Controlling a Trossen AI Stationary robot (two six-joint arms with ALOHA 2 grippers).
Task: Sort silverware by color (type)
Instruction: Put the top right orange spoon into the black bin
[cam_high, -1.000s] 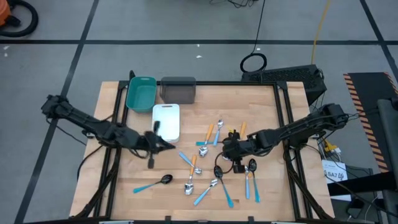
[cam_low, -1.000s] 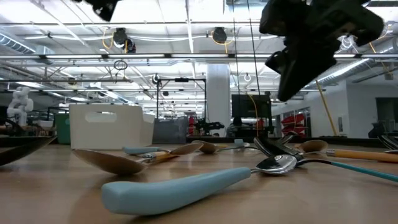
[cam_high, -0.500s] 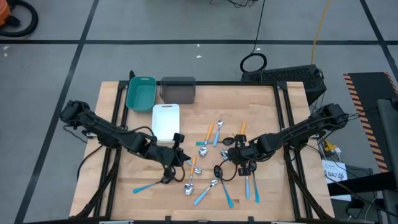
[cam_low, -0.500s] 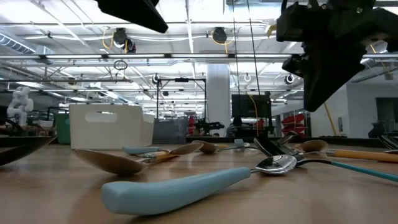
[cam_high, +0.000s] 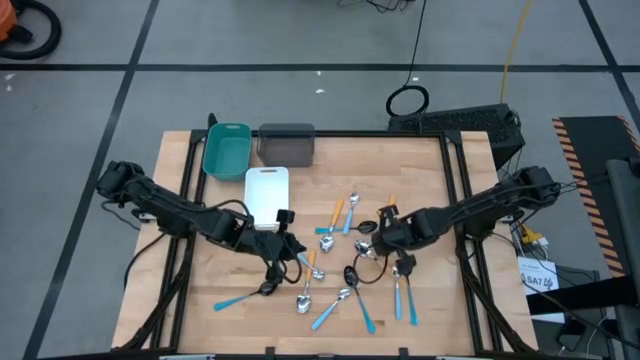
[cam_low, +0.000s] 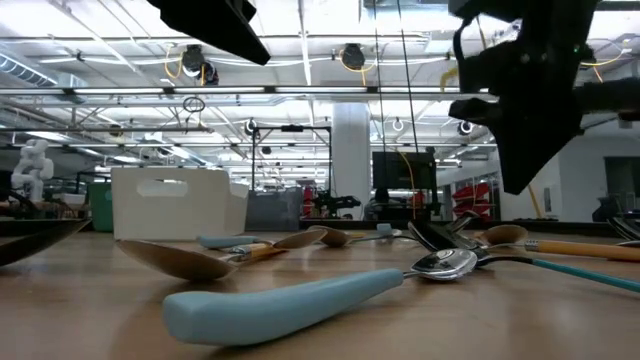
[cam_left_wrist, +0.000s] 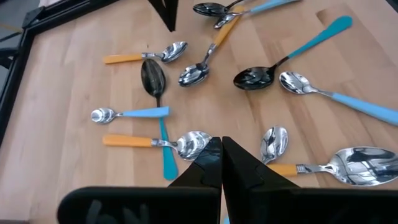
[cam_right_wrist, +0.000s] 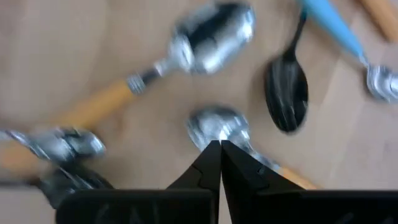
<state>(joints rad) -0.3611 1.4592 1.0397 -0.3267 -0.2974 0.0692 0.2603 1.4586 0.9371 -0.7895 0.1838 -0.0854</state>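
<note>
The silverware is a scatter of small spoons in the middle of the table, with orange handles (cam_high: 337, 212) or light-blue handles (cam_high: 365, 310) and silver or black bowls. My left gripper (cam_high: 297, 252) is shut and slants down over the left side of the scatter. In its wrist view the tips (cam_left_wrist: 222, 146) stand beside the silver bowl of an orange spoon (cam_left_wrist: 193, 144). My right gripper (cam_high: 368, 246) is shut and points steeply down over the right side, with a silver spoon bowl (cam_right_wrist: 214, 127) just beyond its tips (cam_right_wrist: 219, 146). In the low view both grippers hang above the table.
A teal tray (cam_high: 226, 150) and a grey tray (cam_high: 287, 144) stand at the far edge, left of centre, with a white tray (cam_high: 267, 195) just in front of them. One black-bowled blue spoon (cam_high: 245, 295) lies apart at the near left. Bare wood lies along the table's left and far right.
My left gripper has swung from beside the white tray toward the right and near edges, sinking a little, and now stays over the left spoons. My right gripper has tipped to point more steeply down and rolled, shifting slightly. Both stay shut. No spoon has moved.
</note>
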